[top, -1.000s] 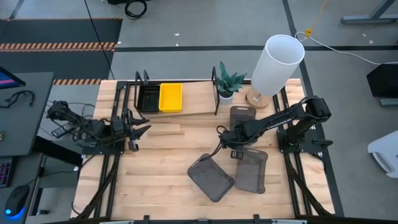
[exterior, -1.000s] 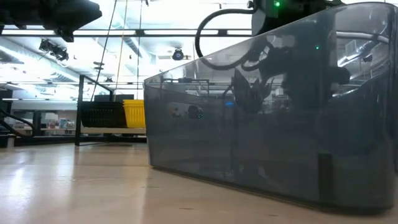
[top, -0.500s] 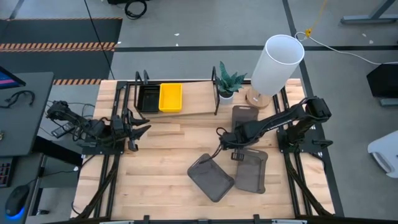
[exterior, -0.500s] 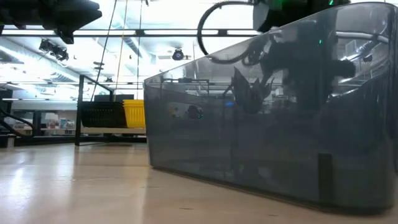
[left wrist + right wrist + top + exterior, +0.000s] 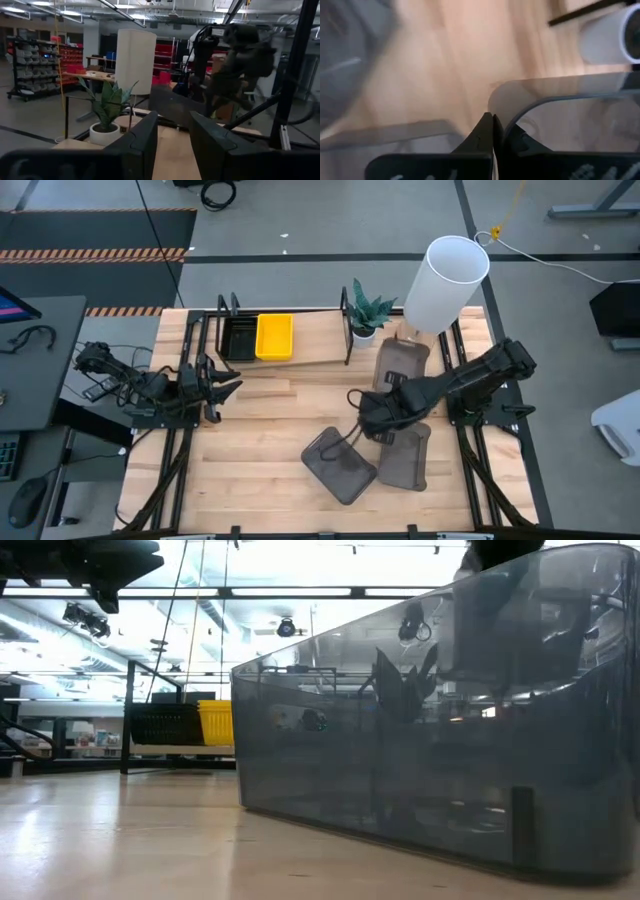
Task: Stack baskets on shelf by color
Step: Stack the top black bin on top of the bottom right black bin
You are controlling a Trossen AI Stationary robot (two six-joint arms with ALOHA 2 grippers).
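A black basket (image 5: 240, 338) and a yellow basket (image 5: 274, 337) sit side by side on the shelf (image 5: 310, 350) at the far left. Two dark grey baskets (image 5: 340, 465) (image 5: 405, 455) lie on the tabletop near the front; one of them fills the low view (image 5: 430, 720). My right gripper (image 5: 385, 402) is shut on a third grey basket (image 5: 400, 363), which it holds in the air beside the plant. My left gripper (image 5: 174, 145) waits open at the table's left side (image 5: 215, 385), holding nothing. My right gripper pinches the grey basket's thin side wall at a rounded corner (image 5: 494, 106) of its near end, between the two shut fingers (image 5: 482, 132). The basket is raised off the table and tilted, its length reaching away from the fingers toward the lamp.
A potted plant (image 5: 368, 310) and a tall white lamp (image 5: 445, 280) stand at the far edge, just right of the shelf's upright end loop (image 5: 346, 320). Bare wood lies between the shelf and the two near baskets.
My right gripper has risen and taken the grey basket up with it. The basket lay flat by the lamp a second ago. Now it hangs tilted, and its far end covers the lamp's foot in the high view.
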